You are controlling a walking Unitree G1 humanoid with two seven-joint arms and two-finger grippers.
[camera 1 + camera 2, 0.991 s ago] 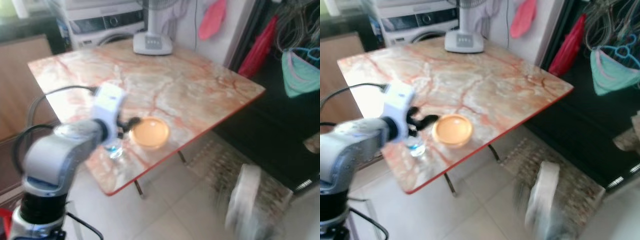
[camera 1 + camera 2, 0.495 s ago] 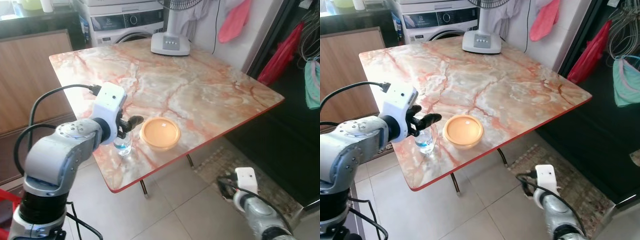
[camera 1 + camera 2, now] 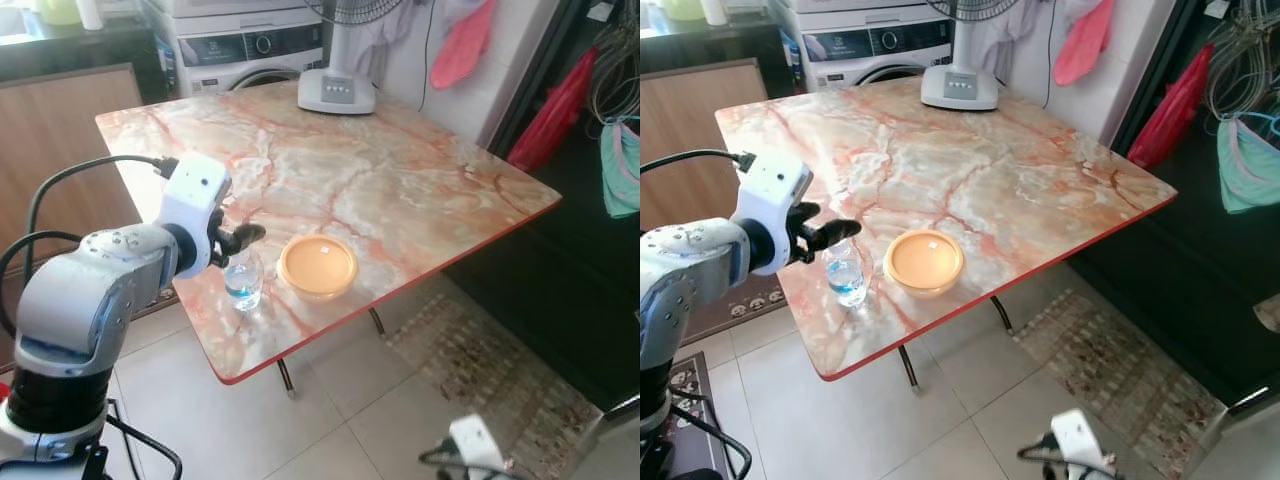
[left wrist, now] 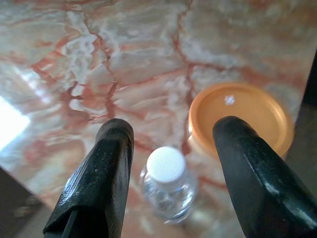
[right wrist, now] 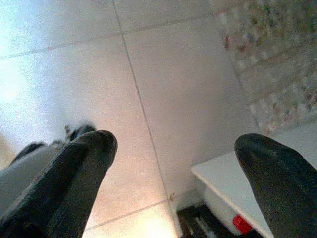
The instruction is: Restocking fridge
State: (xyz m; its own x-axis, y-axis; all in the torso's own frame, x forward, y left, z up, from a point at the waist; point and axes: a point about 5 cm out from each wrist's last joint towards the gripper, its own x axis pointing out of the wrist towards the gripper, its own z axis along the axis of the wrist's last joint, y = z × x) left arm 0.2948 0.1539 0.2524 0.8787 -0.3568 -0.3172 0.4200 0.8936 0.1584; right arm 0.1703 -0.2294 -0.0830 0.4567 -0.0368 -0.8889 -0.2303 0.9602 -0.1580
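Reaching: the step in hand looks like picking up the bottle for the fridge.
Bench (image 3: 400,190): marble top; both items stand near its front edge, so avoid nudging them outward.
Bowl (image 3: 318,266): orange-lidded, just beside the bottle; the far finger must slip between the two.
Left hand (image 4: 171,148): fingers spread, hovering above the bottle, one to each side of the cap; lower it squarely, then close on the body.
Bottle (image 3: 243,281): small, clear, upright, white cap; light and easily tipped.
Right hand (image 5: 173,163): fingers spread, low over floor tiles, turning and lowering.
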